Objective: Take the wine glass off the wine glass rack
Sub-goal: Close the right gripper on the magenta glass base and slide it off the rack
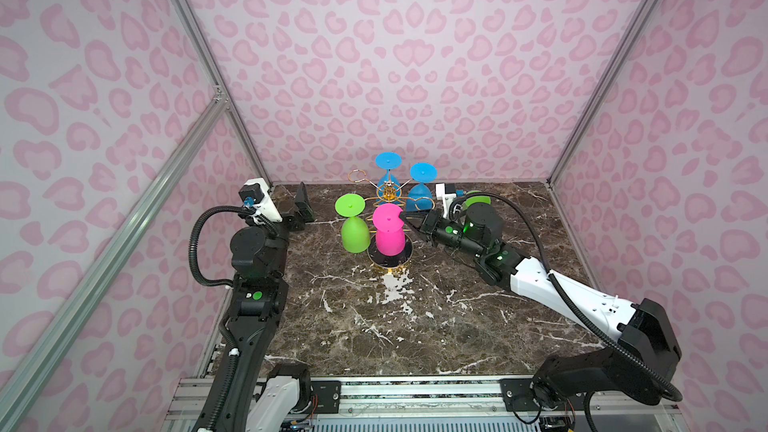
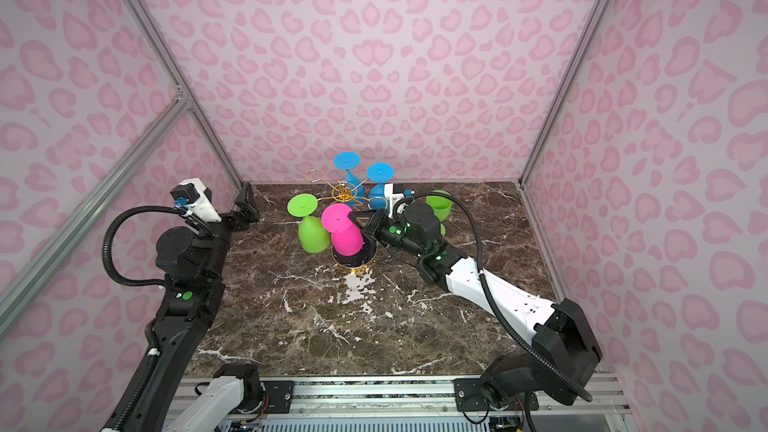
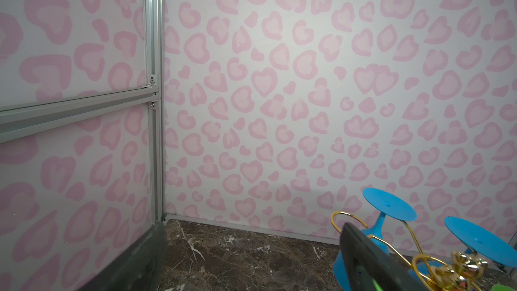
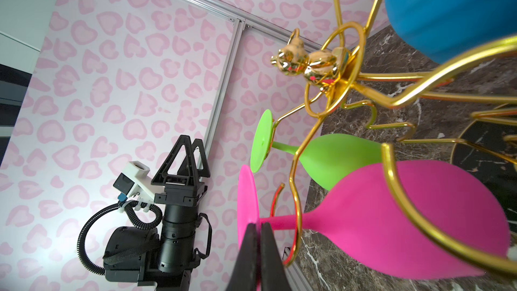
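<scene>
Logging my right gripper (image 4: pixel 259 226) — fingers clamped on pink wine glass (image 1: pixel 388 238) base at the wine glass rack (image 1: pixel 390 193); left gripper (image 1: pixel 303 205) fingers spread, well apart from it.

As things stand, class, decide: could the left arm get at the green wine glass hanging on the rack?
Probably yes: the left hand, open, sits beside that green wine glass, only bare marble between them.

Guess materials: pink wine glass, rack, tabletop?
The pink wine glass: opaque, matte, uniform colour; probably plastic or silicone. The wine glass rack: thin wire, mirror-gold shine; likely plated metal. The tabletop: glossy brown, white veins; marble or a marble-look surface.
</scene>
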Motion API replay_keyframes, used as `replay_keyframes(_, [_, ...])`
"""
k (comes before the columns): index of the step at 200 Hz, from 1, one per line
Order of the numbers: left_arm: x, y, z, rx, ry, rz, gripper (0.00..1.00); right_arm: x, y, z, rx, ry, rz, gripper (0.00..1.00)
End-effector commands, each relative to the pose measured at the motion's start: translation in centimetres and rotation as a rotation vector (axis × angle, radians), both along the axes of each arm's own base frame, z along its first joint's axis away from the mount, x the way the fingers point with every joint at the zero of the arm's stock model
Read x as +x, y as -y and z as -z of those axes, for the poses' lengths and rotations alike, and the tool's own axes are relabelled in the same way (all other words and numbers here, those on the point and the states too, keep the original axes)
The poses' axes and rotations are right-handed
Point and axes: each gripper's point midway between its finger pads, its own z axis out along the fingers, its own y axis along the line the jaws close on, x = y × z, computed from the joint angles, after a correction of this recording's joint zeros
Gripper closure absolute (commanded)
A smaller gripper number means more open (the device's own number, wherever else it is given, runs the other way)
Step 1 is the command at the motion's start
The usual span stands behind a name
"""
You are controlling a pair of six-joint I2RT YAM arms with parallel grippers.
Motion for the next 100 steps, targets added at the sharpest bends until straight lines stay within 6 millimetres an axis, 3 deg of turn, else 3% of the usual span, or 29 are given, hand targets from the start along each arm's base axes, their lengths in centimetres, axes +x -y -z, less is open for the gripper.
replay_keyframes(1, [-0.20, -0.02, -0.33, 0.008, 0.014, -0.005, 0.03, 0.31, 0.44, -1.22, 0.024, 0.030, 0.027, 1.00])
replay_keyframes(100, [-0.37, 0.03, -0.50, 0.008, 0.019, -0.003, 0.03, 1.21, -0.21, -1.45, 0.042, 0.024, 0.030, 1.00])
